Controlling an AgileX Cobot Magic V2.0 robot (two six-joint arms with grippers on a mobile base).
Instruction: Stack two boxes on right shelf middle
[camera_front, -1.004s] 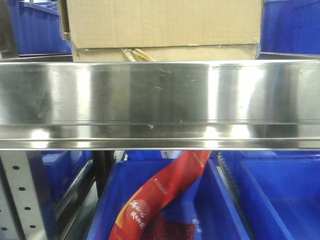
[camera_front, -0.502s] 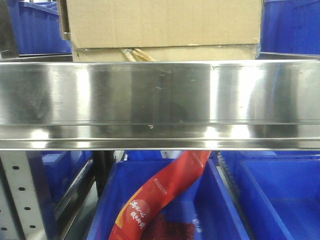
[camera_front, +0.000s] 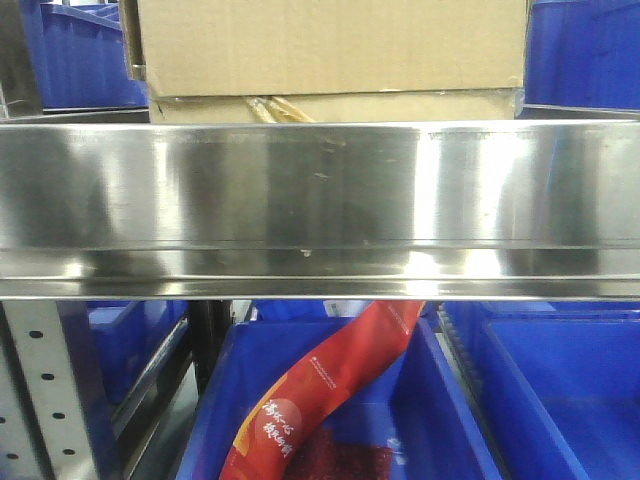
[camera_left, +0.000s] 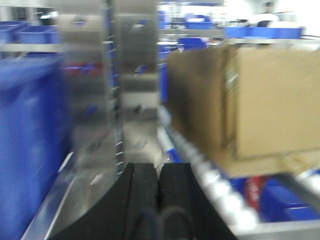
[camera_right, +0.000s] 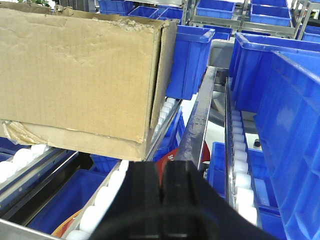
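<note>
In the front-facing view the broad steel lip of the right shelf middle (camera_front: 320, 200) fills the middle of the frame, and above its upper edge one large carton sits: its plain flap takes up most of the top, and a thin strip of the same carton shows beneath it with yellowish tape curling at the seam. Compared with a second ago the whole scene has slid a touch to the right, carton, bins and the perforated upright (camera_front: 50, 390) alike, which reads as the camera shifting rather than the carton moving; the carton itself looks unchanged. Below the lip a red packet (camera_front: 320, 390) lies slanted in a blue bin (camera_front: 440, 400). The left wrist view is blurred by motion, so that arm seems to be travelling; the left gripper (camera_left: 159, 190) shows its two dark pads pressed together on nothing, with the carton off to its right on the shelf's rollers. The right wrist view is sharp: the right gripper (camera_right: 162, 192) is likewise clenched and empty, clear of the carton, which rests on the white rollers at the shelf's left side beside blue bins. With both claws free but only one carton standing, the task looks not yet done, and the arms appear to be backing off.
</note>
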